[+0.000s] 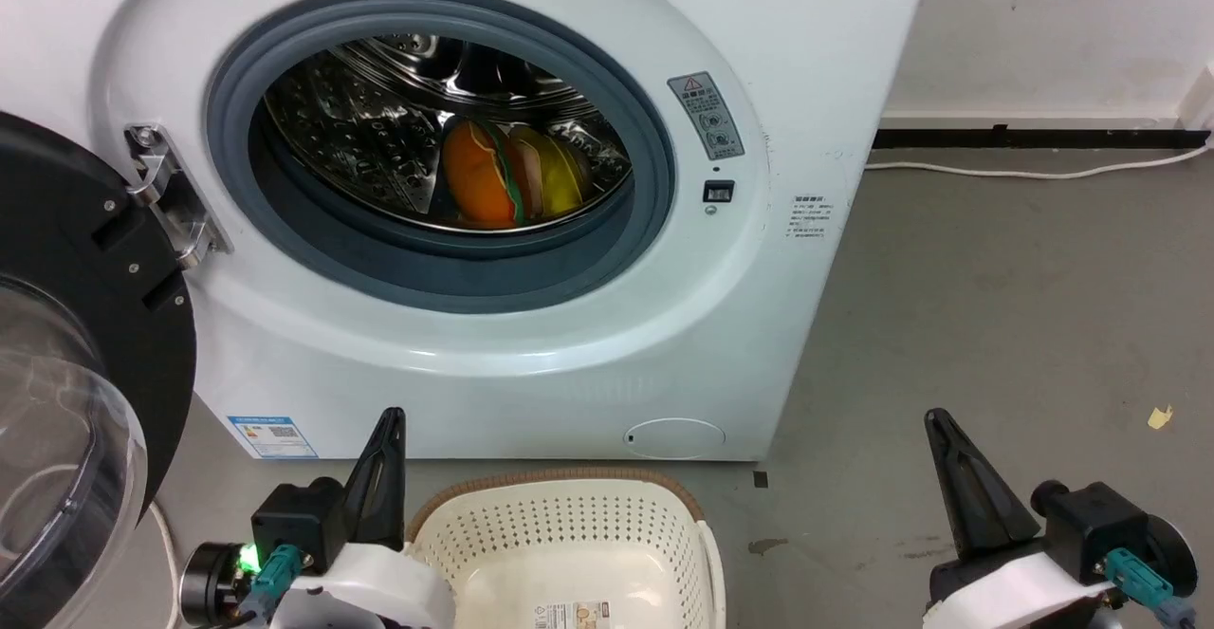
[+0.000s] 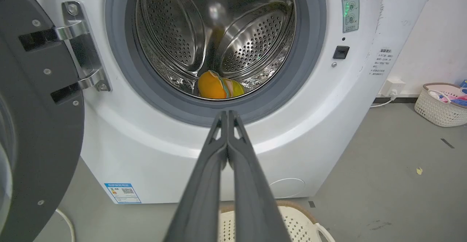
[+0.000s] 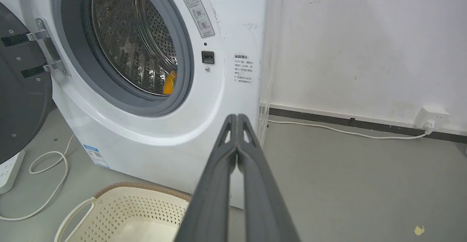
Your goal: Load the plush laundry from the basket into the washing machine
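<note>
plush laundry [image 1: 503, 178]: found inside the drum [image 1: 360, 126], low and toward the front; a soft, rounded burger shape tipped on its side, so the orange, green, pink and yellow layers are seen as upright bands

drum: shiny steel, dotted all over with small holes, with raised ribs

washing machine [image 1: 531, 363]: smooth white front-loader; the round opening is ringed by a matte grey rubber door seal [image 1: 455, 278]

door [image 1: 57, 193]: swung wide open to the left on a chrome hinge [image 1: 171, 193]; black rim, clear domed window, hung just beside the left arm

basket [image 1: 560, 477]: oval cream plastic, perforated walls, brown woven-look rim, white side handle; parked on the floor right in front of the washer, between the two arms; a sticker is seen on its bottom

left gripper [image 1: 391, 416]: long dark fingers pressed together, nothing held, pointed at the washer front below the opening

right gripper [image 1: 939, 420]: fingers closed against each other too, nothing held, kept off to the right over bare floor

floor [image 1: 996, 325]: dull grey with a few stains and a small yellowish scrap [image 1: 1159, 416]

other stuff: a white cable [image 1: 1024, 172] is run along the wall base, a second basket [image 2: 441, 105] with coloured items is spotted far right, and a white power strip [image 3: 7, 172] is laid by the door
</note>
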You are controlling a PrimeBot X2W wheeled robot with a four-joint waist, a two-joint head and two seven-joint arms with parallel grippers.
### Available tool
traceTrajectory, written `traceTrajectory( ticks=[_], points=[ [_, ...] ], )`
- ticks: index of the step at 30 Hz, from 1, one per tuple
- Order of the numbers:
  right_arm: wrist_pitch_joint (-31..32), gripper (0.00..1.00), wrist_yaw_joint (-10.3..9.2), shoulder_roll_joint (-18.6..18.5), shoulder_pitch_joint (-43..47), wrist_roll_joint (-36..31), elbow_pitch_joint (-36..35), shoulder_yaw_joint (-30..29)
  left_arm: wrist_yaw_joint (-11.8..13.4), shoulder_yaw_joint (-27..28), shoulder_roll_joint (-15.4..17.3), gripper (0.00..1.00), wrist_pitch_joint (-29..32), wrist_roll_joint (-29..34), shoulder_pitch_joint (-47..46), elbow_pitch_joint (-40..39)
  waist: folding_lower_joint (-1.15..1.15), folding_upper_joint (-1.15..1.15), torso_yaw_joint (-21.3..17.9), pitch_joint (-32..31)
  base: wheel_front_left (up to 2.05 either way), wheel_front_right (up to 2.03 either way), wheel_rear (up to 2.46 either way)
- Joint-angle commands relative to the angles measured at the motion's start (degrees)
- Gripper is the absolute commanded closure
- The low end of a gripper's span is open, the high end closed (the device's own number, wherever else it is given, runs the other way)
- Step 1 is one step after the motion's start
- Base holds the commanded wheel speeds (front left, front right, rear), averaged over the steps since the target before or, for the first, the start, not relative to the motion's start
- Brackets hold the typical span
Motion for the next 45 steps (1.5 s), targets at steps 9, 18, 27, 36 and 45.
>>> traceTrajectory(
  ticks=[9, 18, 27, 36, 45],
  points=[
    [1.15, 1.0, 0.02, 0.0, -0.25, -0.52, -0.64, -0.09, -0.55, 1.24, -0.75, 1.0, 1.14, 1.85, 1.02, -0.92, 0.0, 0.0, -0.27, -0.33, 0.0, 0.0, 0.0],
    [2.21, 1.0, 0.02, 0.0, -0.29, -0.78, -0.88, -0.12, -0.91, 2.21, -1.36, 1.0, 2.2, 3.13, 1.18, -1.54, 0.0, 0.0, -0.53, -0.65, 0.0, 0.0, 0.0],
    [3.27, 1.0, 0.02, 0.0, -0.34, -1.05, -1.11, -0.14, -1.28, 3.17, -1.97, 1.0, 3.25, 4.41, 1.35, -2.15, 0.0, 0.0, -0.8, -0.97, 0.0, 0.0, 0.0],
    [4.33, 1.0, 0.02, 0.01, -0.38, -1.31, -1.35, -0.17, -1.65, 4.13, -2.58, 1.0, 4.29, 5.68, 1.51, -2.76, 0.0, 0.0, -1.06, -1.29, 0.0, 0.0, 0.0],
    [5.39, 1.0, 0.03, 0.01, -0.42, -1.58, -1.58, -0.19, -2.02, 5.1, -3.19, 1.0, 5.34, 6.96, 1.68, -3.38, 0.0, 0.0, -1.33, -1.62, 0.0, 0.0, 0.0]
  ],
)
